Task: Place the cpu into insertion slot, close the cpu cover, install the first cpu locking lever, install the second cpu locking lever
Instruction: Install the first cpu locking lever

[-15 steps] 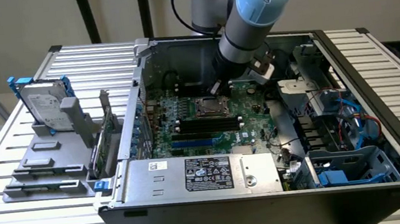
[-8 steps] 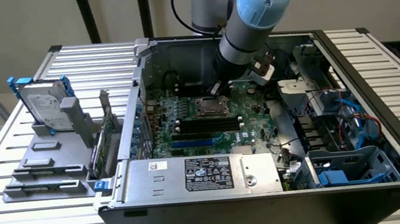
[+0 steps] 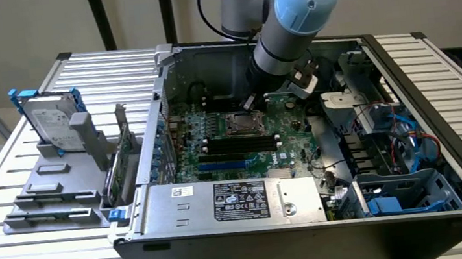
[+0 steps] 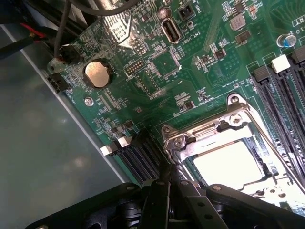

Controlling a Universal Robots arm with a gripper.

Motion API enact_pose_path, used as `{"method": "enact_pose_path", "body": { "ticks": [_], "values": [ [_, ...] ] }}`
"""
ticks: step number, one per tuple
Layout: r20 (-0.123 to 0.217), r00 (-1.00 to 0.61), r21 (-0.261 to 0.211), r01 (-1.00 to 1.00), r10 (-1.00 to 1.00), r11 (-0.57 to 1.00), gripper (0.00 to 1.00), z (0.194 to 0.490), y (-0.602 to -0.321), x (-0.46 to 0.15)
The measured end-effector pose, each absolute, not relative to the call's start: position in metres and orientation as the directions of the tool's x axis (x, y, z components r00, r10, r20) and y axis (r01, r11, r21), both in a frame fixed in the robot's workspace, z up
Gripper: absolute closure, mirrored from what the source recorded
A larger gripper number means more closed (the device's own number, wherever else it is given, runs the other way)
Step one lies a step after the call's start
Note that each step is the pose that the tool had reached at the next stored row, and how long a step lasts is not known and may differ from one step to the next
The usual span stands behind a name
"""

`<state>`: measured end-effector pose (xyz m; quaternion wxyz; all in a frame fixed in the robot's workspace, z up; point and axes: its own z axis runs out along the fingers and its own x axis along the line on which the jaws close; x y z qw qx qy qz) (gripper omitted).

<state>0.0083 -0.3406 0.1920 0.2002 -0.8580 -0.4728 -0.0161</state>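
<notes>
The green motherboard lies inside the open computer case. The cpu sits in the insertion slot, silvery face up. The cpu cover, a shiny metal frame, lies flat over it, and the chip shows through its window. My gripper is shut, its dark fingers pressed together at one corner of the cover's frame. Nothing is held between the tips. In the exterior view the gripper reaches down just behind the socket.
Long black memory slots run on both sides of the socket. The grey labelled power supply box fills the case's front. A blue drive cage and cables crowd the exterior view's right. A hard drive stands outside on the left.
</notes>
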Motion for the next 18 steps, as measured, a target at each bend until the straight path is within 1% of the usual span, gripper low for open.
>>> {"method": "enact_pose_path", "body": {
  "ticks": [18],
  "values": [
    [0.217, 0.552, -0.329, 0.818, 0.805, -0.472, 0.89, 0.1969, -0.3429, -0.0003]
  ]
}}
